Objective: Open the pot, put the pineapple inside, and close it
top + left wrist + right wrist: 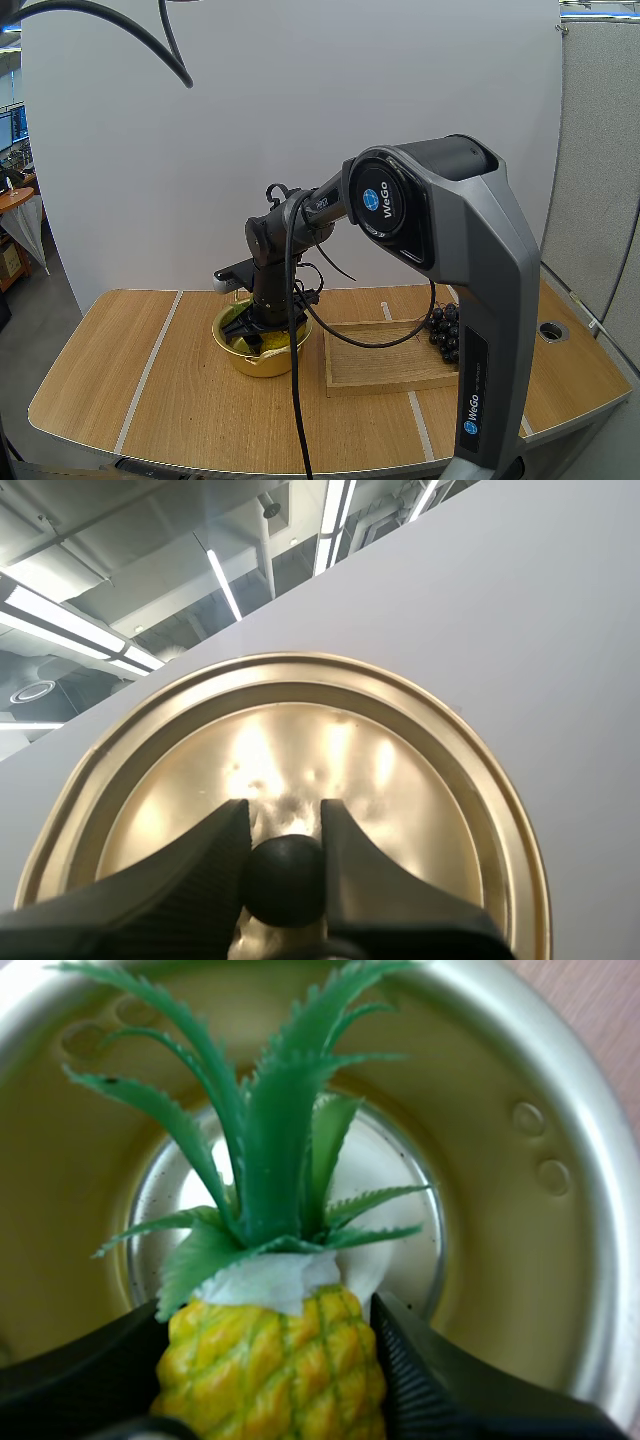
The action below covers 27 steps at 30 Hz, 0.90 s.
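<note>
Pineapple [270, 1360] in right hand [265, 1325] inside pot [590, 1260] rim, lid [300, 750] in left hand [283, 818]

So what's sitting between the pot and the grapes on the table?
The wooden tray, seen in the high view, lies between the pot and the grapes.

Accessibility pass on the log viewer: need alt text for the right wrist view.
The right gripper pinches a yellow pineapple between its black fingers, with the green crown pointing into the open golden pot. The pot's shiny bottom shows behind the leaves.
</note>
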{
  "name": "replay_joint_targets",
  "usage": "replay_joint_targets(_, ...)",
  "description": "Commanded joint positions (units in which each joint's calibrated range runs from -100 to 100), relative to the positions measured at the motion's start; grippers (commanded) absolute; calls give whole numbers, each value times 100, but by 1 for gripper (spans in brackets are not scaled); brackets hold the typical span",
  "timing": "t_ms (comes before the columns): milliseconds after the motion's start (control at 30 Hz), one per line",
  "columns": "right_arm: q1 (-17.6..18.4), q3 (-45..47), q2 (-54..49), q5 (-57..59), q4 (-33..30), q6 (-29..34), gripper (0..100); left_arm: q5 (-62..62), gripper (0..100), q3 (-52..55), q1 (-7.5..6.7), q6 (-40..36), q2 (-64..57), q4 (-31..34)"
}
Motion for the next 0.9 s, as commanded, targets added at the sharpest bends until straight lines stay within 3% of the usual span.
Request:
replay_joint_targets(0,-1,-38,-44,86,-30,22,70,-208,0,-42,-11,-65,2,-5)
replay_joint_targets(33,-1,-38,-58,62,-30,22,81,-208,0,-42,-11,-65,2,-5)
replay_joint_targets(67,-1,-38,-58,60,-30,22,98,-208,0,-42,-11,-65,2,-5)
replay_joint_targets(100,-1,-38,-58,29,-30,22,100,-208,0,-42,-11,-65,2,-5)
replay_joint_targets(433,-1,-64,-316,42,-30,22,100,-208,0,-42,-11,-65,2,-5)
replay_joint_targets(867,-1,-64,-2635,998,42,22,100,-208,0,-42,-11,-65,2,-5)
